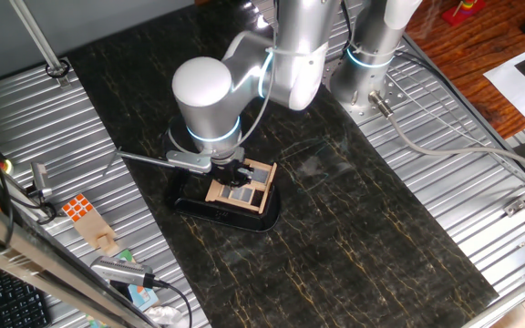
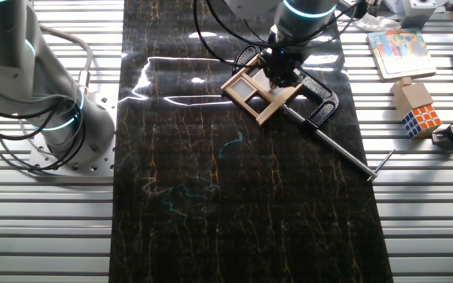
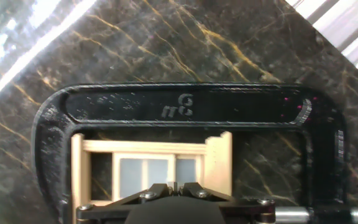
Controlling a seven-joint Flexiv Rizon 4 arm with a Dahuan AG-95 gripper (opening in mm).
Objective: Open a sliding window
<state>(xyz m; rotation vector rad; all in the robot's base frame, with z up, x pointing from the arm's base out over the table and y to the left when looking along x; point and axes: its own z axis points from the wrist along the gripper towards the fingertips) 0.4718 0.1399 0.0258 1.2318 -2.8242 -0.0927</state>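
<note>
Robot hand (image 2: 280,69) is pressing down on the small light-tan wooden sliding window (image 2: 258,91) clamped in a glossy black C-clamp (image 2: 321,101) on the dark marbled worktop (image 2: 242,204); fingertips sitting together, gripping nothing visible.

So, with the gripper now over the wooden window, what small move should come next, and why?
Probably a short push of the sash sideways along the frame. The gripper sits low on the sliding window, with its fingertips meeting at the frame in the hand view. The black clamp holds the window, so it should not shift.
</note>
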